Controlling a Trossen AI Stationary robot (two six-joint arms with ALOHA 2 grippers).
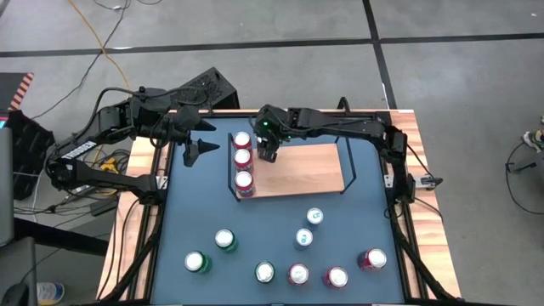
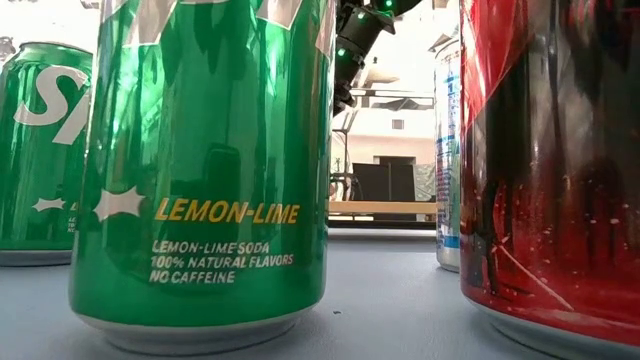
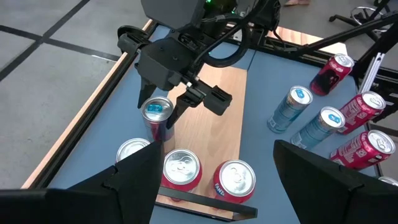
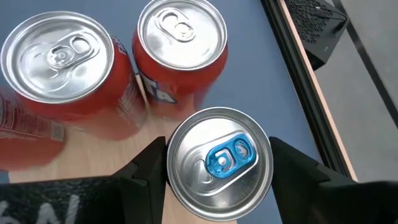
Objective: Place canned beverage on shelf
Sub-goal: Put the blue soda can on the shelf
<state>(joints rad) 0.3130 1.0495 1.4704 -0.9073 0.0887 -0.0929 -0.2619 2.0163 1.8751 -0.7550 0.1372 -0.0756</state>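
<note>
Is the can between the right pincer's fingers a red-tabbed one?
No: the can between the right pincer has a blue tab.
</note>
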